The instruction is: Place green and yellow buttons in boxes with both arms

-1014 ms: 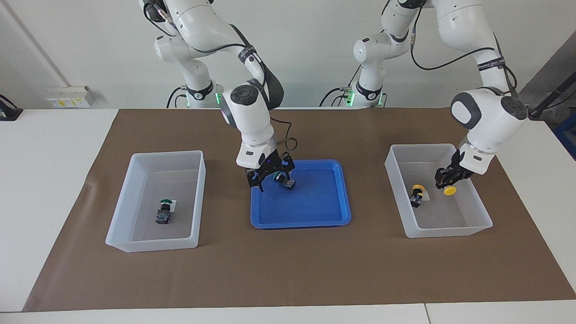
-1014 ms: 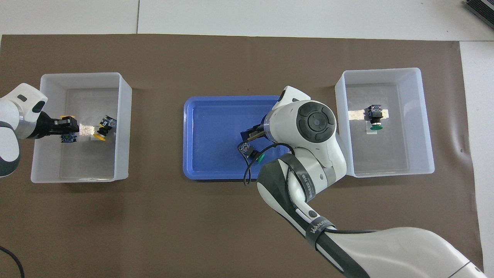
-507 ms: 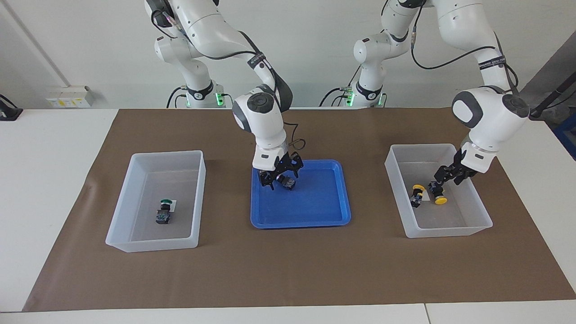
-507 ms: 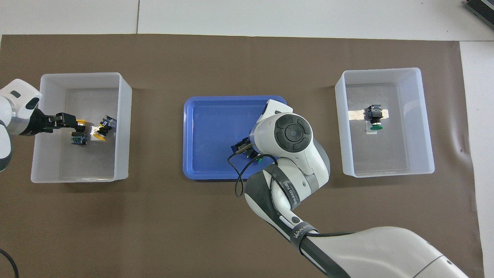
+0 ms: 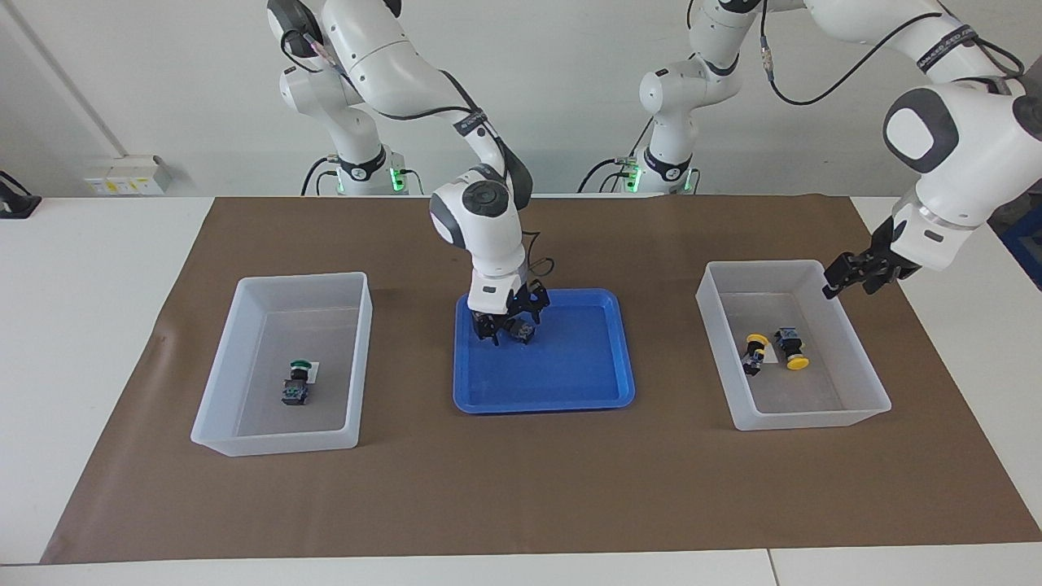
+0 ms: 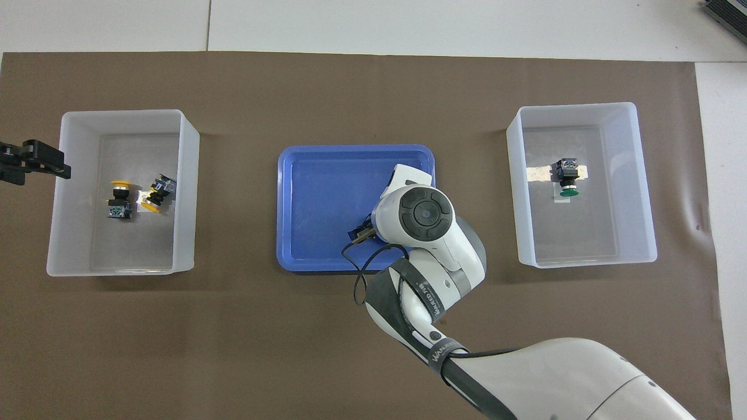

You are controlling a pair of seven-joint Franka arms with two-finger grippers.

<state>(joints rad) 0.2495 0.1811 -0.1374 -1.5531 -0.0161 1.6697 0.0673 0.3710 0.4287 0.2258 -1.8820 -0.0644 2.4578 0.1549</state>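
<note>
Two yellow buttons (image 5: 755, 350) (image 5: 791, 348) lie in the box (image 5: 863, 382) at the left arm's end; they also show in the overhead view (image 6: 118, 198) (image 6: 156, 195). One green button (image 5: 296, 382) (image 6: 569, 178) lies in the box (image 5: 244, 325) at the right arm's end. My right gripper (image 5: 509, 324) is open and low in the blue tray (image 5: 570, 382), its fingers on either side of a dark-bodied button (image 5: 522, 330). The wrist hides that button from overhead. My left gripper (image 5: 853, 275) (image 6: 35, 163) is open and empty, raised over its box's outer wall.
A brown mat (image 5: 521, 488) covers the table's middle under both boxes and the tray. The right arm's wrist and forearm (image 6: 420, 213) hang over the tray's corner nearer the robots. White tabletop (image 5: 81, 285) lies around the mat.
My left gripper let go of a yellow button in its box, then rose and drew back over the outer wall. My right gripper came lower around the button in the tray.
</note>
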